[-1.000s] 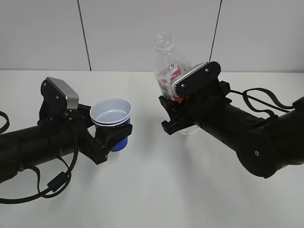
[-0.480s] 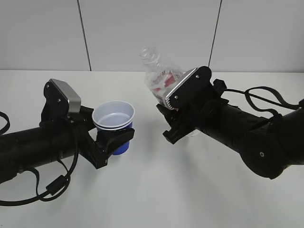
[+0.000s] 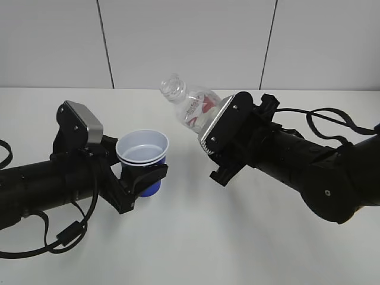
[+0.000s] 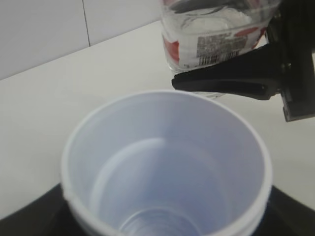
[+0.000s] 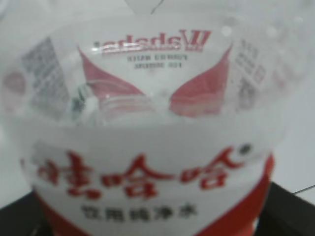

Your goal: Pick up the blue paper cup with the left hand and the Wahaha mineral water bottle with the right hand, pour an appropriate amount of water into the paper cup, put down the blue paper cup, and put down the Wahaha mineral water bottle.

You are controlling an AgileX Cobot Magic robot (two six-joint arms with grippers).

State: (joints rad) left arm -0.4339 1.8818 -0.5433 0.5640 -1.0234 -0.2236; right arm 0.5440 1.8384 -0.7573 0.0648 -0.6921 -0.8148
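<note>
Wahaha mineral water bottle (image 3: 191, 107): lower body hidden behind the right hand (image 3: 237, 139); water level not discernible. Right wrist view: bottle label blurred, small print unreadable, base cut off at the bottom edge. Blue paper cup (image 3: 142, 155): lower wall masked by the left pincer (image 3: 139, 178). Left wrist view: cup base cropped, pincer fingers mostly out of frame below the cup; bottle neck cut off above.
</note>
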